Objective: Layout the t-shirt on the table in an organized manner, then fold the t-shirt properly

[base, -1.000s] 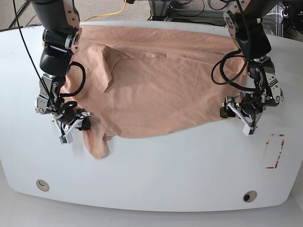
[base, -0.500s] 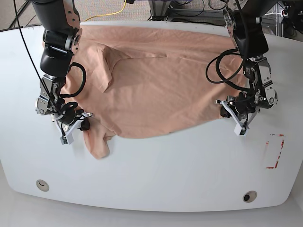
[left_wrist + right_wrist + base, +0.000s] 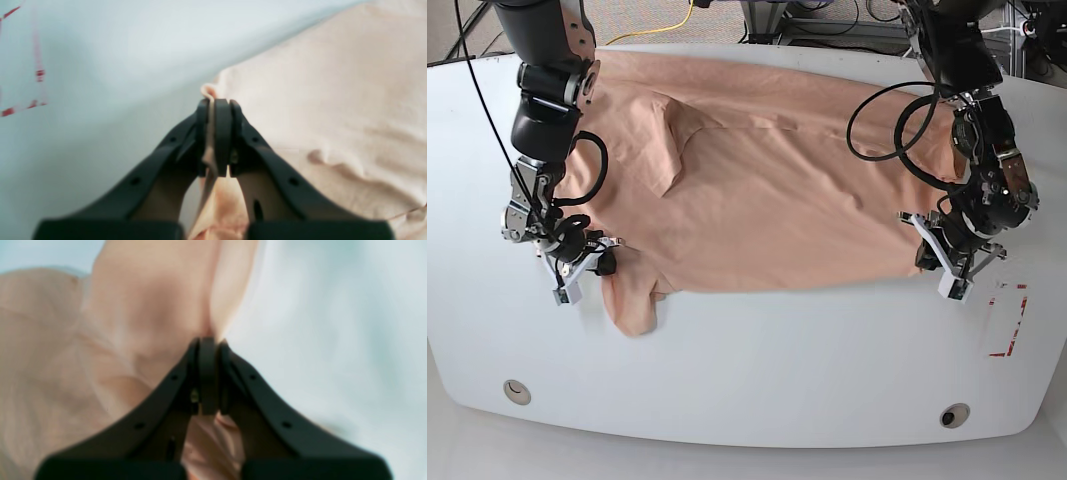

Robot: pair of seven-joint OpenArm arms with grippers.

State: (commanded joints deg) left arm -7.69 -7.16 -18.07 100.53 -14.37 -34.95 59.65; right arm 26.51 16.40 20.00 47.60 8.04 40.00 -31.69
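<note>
A: Since half a second ago we log the left gripper (image 3: pixel 949 268) shifted right and nearer, dragging the t-shirt (image 3: pixel 767 170) hem with it; the near edge now runs straighter. The right gripper (image 3: pixel 579 268) is about where it was.

B: Jaw state, left? In the left wrist view we see the left gripper (image 3: pixel 217 110) pressed together with a thin fold of fabric pinched between the pads.

A: Agreed. Right wrist view is blurred, but the right gripper (image 3: pixel 207 343) is closed tight with cloth rising from its tips.

B: Garment position: spread wide across the far half of the table (image 3: pixel 757 360), one sleeve (image 3: pixel 632 300) hanging nearer at the left.

A: The red-outlined mark (image 3: pixel 1007 320) lies just right of the left gripper, uncovered.
</note>
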